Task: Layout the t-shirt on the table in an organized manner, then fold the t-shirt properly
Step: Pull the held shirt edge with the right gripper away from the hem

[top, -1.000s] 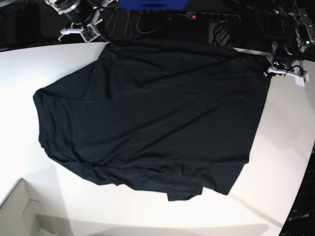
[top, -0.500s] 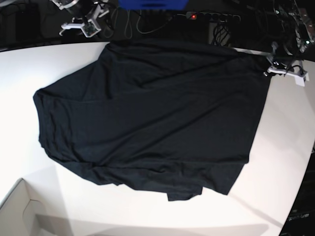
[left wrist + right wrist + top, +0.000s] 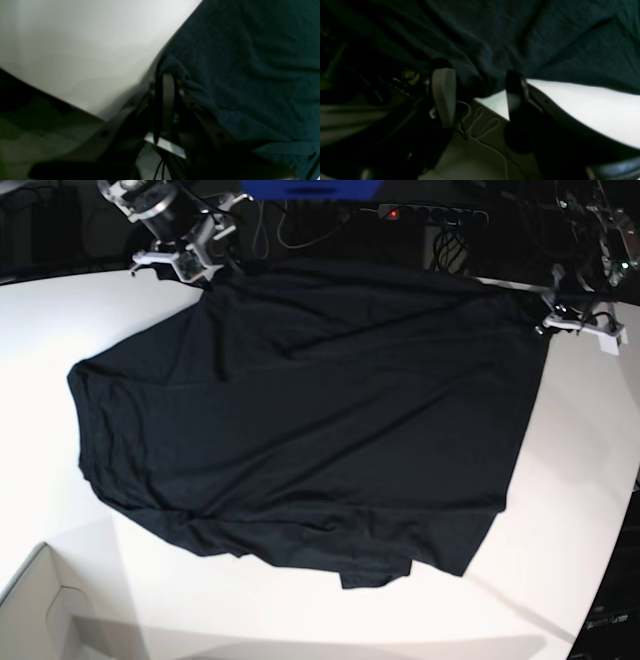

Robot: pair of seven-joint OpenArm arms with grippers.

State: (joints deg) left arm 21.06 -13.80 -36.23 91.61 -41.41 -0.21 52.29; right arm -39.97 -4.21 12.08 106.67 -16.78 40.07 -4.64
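One black t-shirt [image 3: 300, 420] lies on one white bench [image 3: 560, 510]. Two grippers are in view, the left [image 3: 575, 320] and the right [image 3: 185, 255]. One cardboard box [image 3: 45, 610] shows at a corner.

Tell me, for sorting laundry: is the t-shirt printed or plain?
Plain black fabric t-shirt, no print; base view.

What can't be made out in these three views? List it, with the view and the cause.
- Base view: the t-shirt merges with the dark background at the table far edge; its outline there is lost.
- Left wrist view: the left gripper is blurred; fabric bunches over its tips, hiding the pinch.
- Right wrist view: dim and blurred; whether the right gripper touches fabric is unclear.
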